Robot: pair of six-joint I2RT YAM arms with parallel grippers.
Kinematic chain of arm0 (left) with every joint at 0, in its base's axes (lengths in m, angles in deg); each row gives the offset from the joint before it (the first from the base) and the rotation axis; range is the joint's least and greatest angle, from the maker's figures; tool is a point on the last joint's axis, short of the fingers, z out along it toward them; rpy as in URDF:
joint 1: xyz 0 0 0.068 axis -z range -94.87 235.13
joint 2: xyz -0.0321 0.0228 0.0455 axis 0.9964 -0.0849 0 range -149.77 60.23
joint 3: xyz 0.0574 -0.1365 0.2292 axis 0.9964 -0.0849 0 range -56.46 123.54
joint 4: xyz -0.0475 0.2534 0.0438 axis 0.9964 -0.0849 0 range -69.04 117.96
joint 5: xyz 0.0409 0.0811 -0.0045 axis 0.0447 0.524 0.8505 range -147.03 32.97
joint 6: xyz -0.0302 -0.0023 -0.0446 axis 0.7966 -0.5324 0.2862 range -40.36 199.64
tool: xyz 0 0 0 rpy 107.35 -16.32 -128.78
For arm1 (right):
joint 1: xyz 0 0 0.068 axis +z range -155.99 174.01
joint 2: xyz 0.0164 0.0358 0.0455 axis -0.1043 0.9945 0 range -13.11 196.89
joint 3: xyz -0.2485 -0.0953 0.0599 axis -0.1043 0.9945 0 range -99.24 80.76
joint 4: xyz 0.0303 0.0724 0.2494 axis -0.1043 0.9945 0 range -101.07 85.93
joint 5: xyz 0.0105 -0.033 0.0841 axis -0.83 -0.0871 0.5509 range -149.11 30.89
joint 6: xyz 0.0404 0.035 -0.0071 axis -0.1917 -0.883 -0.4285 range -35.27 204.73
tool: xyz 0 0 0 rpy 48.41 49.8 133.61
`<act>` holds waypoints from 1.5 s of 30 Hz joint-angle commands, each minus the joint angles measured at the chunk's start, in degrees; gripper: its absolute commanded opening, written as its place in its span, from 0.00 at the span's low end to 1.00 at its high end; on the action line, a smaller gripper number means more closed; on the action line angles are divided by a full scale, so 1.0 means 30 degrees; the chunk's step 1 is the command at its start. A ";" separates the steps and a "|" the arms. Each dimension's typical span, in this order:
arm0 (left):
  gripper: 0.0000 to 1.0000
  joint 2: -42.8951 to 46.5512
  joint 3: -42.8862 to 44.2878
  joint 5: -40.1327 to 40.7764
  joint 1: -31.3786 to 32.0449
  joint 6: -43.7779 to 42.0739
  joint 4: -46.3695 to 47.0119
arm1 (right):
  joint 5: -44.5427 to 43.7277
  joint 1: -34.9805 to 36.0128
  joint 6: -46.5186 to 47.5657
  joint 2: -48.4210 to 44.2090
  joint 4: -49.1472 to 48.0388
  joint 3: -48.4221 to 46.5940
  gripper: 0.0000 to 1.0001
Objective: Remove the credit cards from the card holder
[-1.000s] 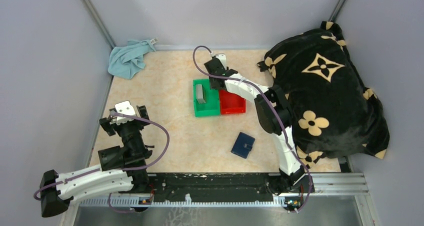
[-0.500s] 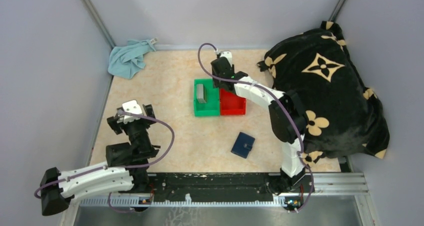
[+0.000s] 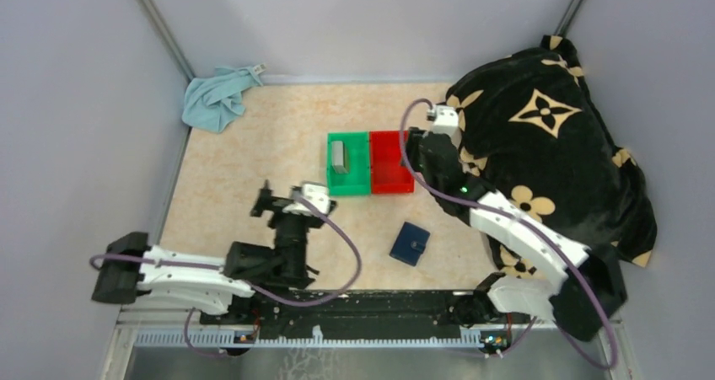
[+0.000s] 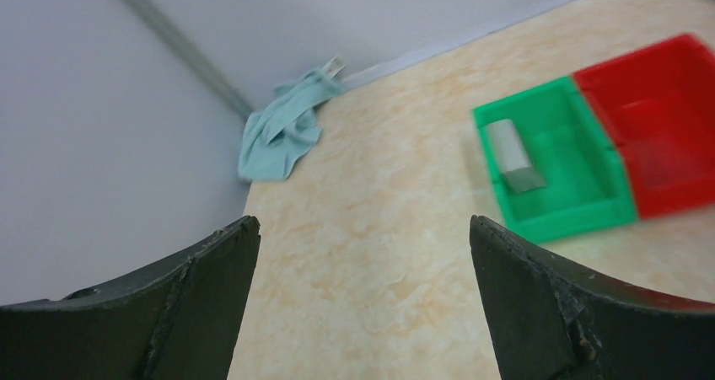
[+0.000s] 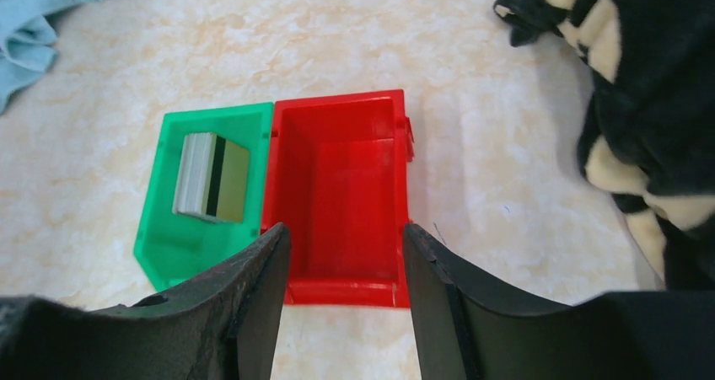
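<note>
Top view: card holder (image 3: 410, 243) lies shut on the tabletop, nearest the bases, a tilted square w/ edges running approx 1–7 o'clock. Left gripper (image 4: 361, 228), fingers spread wide & empty, has it at 4 o'clock. Right gripper (image 5: 346, 228), also parted & empty, has it at 6, prob. the nearer arm. Farther back, a pale grey block sits in the green bin (image 5: 173, 241).

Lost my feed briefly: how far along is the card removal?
No cards out in view: only a pale grey block sits in the green bin. In hand: nothing; the left end effector and right end effector are open, empty. Left: the card holder lies folded shut on the table, contents hidden.
</note>
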 commanded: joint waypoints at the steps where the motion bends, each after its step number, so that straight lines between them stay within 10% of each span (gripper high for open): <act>1: 1.00 -0.3717 0.3347 0.0569 0.3537 -0.4770 0.5761 | -0.1323 0.1192 -0.1750 -0.5219 -0.1033 0.3383 0.52; 8: 0.99 -0.7941 0.7037 0.0615 0.4596 -0.6988 0.5772 | -0.1725 0.4020 -0.4764 -0.9980 0.4025 0.6227 0.52; 18: 0.99 -0.2769 0.9231 -0.2822 0.4637 -0.3702 0.5494 | -0.0349 0.4725 -0.5970 -1.3181 0.5618 0.7167 0.52; 21: 0.99 -0.0774 0.9790 -0.4935 0.4653 0.1384 -0.0779 | 0.0198 0.4751 -0.5451 -1.2802 0.5685 0.7231 0.55; 24: 0.99 0.1330 1.2905 -0.9317 0.4479 1.3497 -1.7968 | 0.0575 0.4758 -0.4287 -1.1761 0.5632 0.7065 0.62; 26: 0.99 0.1857 1.5545 -1.3259 0.3239 1.7072 -2.3674 | 0.0695 0.4750 -0.3509 -1.0643 0.5410 0.6715 0.68; 37: 0.99 -0.3035 2.2204 -1.5983 0.2191 1.5900 -2.9873 | 0.0351 0.4773 -0.2000 -0.7265 0.2694 0.5692 0.78; 45: 0.99 -0.7019 2.5088 -2.4170 -0.5538 2.2669 -3.4692 | -0.1143 0.4722 -0.2835 -0.9015 0.3512 0.5698 0.73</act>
